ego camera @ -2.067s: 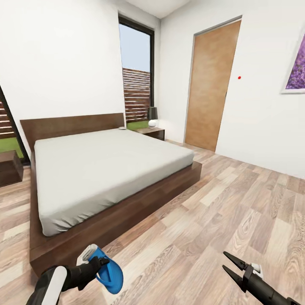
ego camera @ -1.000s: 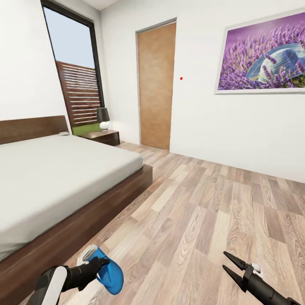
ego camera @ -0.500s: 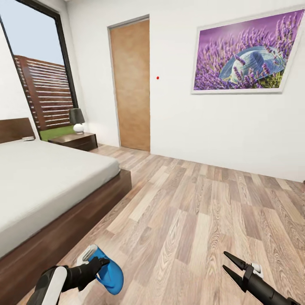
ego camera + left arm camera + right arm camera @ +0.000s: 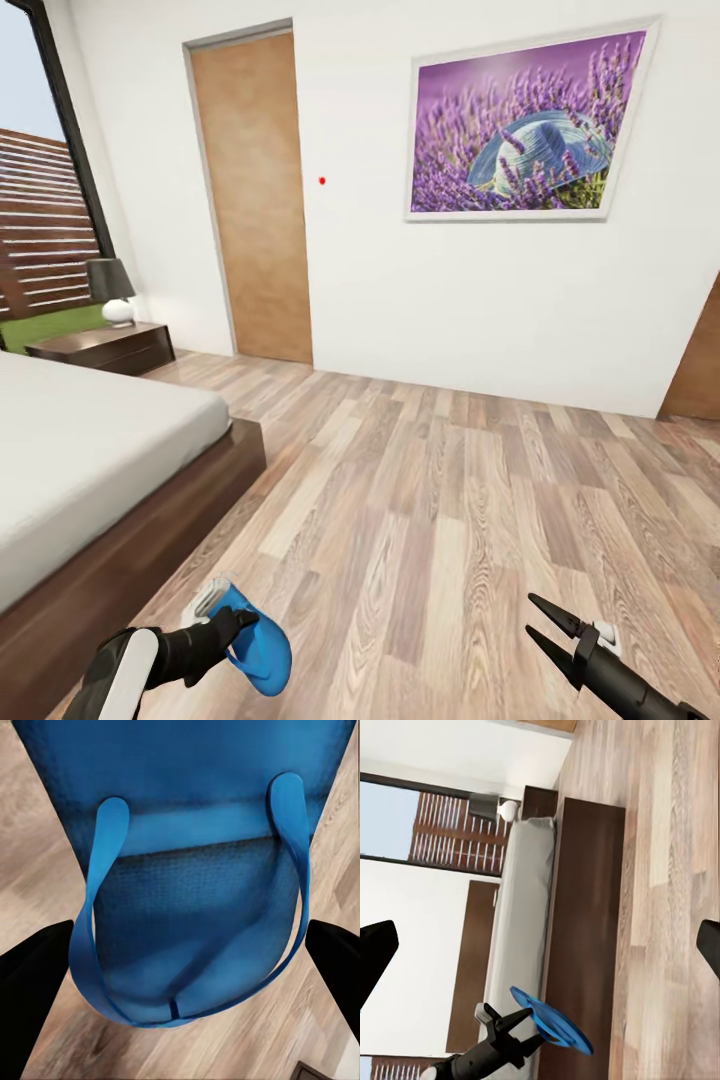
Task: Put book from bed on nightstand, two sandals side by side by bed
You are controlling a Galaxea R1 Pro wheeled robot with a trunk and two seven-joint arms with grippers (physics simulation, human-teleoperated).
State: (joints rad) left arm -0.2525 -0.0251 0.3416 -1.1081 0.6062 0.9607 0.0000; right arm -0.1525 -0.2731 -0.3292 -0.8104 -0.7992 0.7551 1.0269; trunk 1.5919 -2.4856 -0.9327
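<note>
Beside the bed [image 4: 120, 480], left fingers [image 4: 243, 628] grip a blue sandal [image 4: 258, 655]; right fingers [image 4: 552, 622] spread, no writing legible

Blue sandal [image 4: 255, 650] held in left gripper [image 4: 238, 630], beside bed [image 4: 90, 470].

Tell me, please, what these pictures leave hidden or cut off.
- Bed: head view, headboard end cut off by the picture's edge.
- Sandal: head view, partly covered by the left pincer holding it.
- Right pincer: open, holding nothing.
- Lamp on the nightstand: right wrist view, too small for detail.
</note>
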